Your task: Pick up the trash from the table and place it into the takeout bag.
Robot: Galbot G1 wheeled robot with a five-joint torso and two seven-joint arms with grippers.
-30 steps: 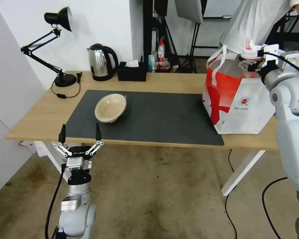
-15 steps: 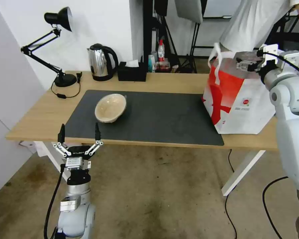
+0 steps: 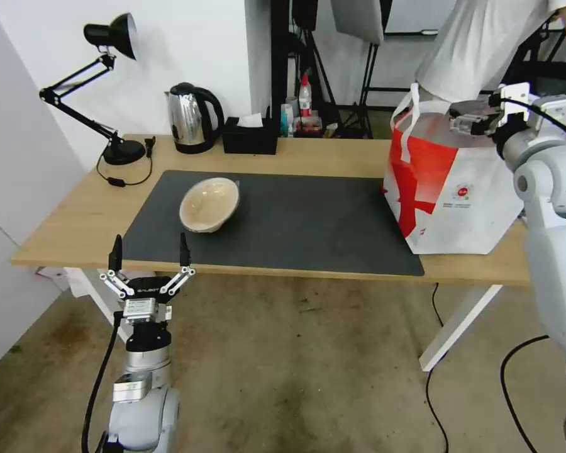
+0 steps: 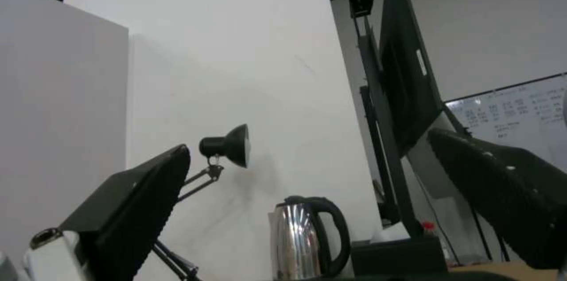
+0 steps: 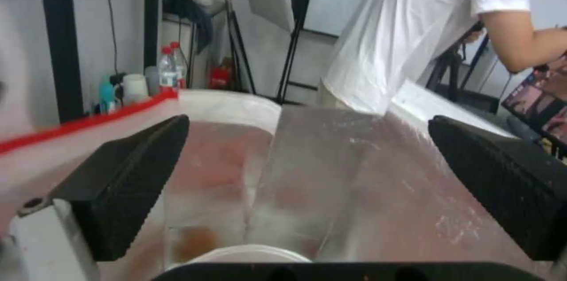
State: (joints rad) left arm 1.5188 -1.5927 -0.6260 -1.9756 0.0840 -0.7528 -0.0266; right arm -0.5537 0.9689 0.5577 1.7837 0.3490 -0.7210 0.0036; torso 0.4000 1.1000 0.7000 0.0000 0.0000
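Observation:
A beige bowl (image 3: 209,204) lies tilted on the dark mat (image 3: 308,220) of the table (image 3: 333,151), left of the middle. The red-and-white takeout bag (image 3: 453,182) stands on the table's right end. My right gripper (image 3: 466,122) hovers open over the bag's mouth, with nothing between its fingers. In the right wrist view the right gripper (image 5: 307,123) points level across the foil lining (image 5: 354,174), and a white round lid (image 5: 248,252) shows deep inside the bag. My left gripper (image 3: 149,251) stands open and upright raised at the table's front edge, in front of the bowl.
A steel kettle (image 3: 194,117), a black tissue box (image 3: 250,139) and a black desk lamp (image 3: 110,82) stand along the table's back edge. A person in a white shirt (image 3: 478,50) stands behind the bag. Cables lie on the floor at the right.
A second ago my right gripper held a red cup with a white lid over the bag. It let the cup go and rose slightly. The left arm stayed still.

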